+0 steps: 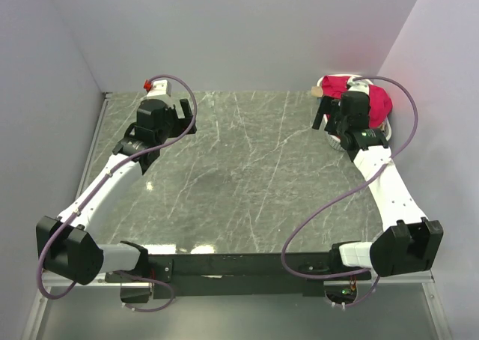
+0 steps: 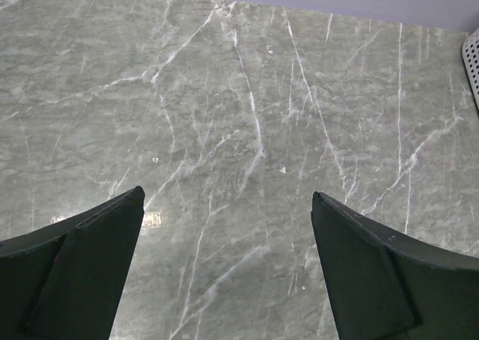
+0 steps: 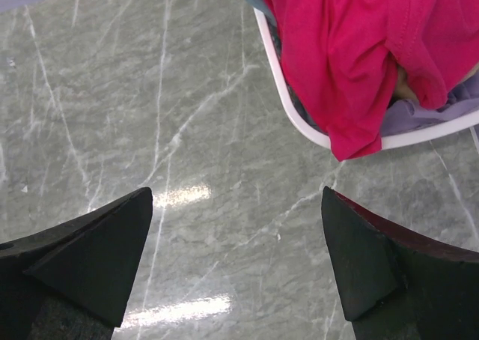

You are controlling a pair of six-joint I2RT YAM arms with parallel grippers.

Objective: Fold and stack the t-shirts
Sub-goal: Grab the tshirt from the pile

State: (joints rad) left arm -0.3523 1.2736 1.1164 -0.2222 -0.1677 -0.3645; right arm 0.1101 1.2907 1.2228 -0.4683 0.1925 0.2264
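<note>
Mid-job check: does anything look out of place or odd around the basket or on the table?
The red t-shirt hangs crumpled over the white basket, its hem spilling past the rim over the table. A lavender cloth is bunched under it. Nothing else stands out, and no damage shows.

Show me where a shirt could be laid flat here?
The table's whole middle is bare, from the left gripper across to the right gripper and down to the near edge. Crowded only far right: the basket heaped with the red shirt.
</note>
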